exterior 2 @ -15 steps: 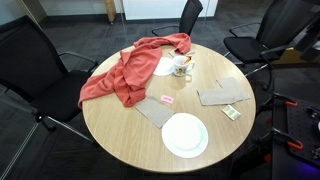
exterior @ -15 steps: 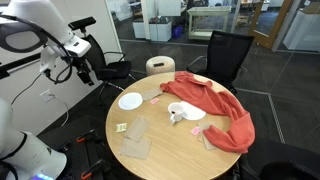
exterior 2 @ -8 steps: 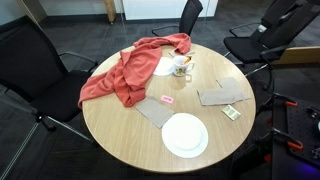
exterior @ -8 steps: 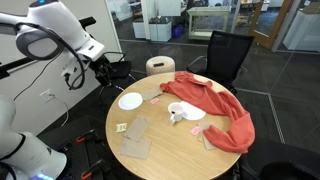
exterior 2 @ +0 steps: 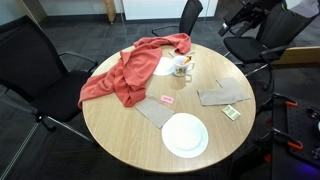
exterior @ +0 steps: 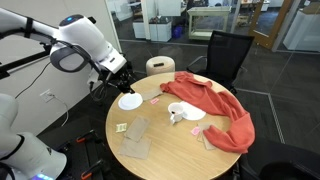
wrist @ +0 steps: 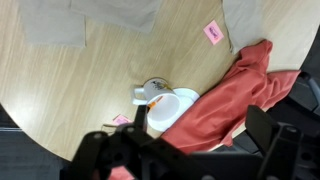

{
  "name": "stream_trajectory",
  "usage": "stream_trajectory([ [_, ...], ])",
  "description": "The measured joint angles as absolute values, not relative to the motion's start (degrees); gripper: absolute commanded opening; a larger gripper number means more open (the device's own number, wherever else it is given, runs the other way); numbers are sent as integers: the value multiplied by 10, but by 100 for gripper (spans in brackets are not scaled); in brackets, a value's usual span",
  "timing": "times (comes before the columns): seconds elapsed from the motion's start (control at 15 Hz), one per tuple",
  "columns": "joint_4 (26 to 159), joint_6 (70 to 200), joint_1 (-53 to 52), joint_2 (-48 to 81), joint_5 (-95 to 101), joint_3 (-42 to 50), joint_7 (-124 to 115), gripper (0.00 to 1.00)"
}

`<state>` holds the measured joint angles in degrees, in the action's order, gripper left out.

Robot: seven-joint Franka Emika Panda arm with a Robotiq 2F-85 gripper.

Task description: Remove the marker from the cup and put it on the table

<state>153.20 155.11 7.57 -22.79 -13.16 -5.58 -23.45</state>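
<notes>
The pale cup stands upright near the middle of the light wooden round table, beside the red cloth. The orange marker sticks out of the cup. In the wrist view the cup and the marker lie well ahead of my gripper. Its two dark fingers stand wide apart with nothing between them. In an exterior view my gripper hangs above the table's edge by the white plate, far from the cup.
A flat white plate lies near the table's edge. A red cloth covers one side and partly overlies a white saucer. Grey flat pieces and a pink note lie on the top. Black chairs ring the table.
My arm has swung in from beside the table to above its edge near the white plate. Cup, marker and cloth have not moved.
</notes>
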Motion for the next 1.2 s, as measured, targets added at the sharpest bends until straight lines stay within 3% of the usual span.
stream_trajectory([
  [1.2, 1482, 1622, 129, -98, -81, -30, -323, 100],
])
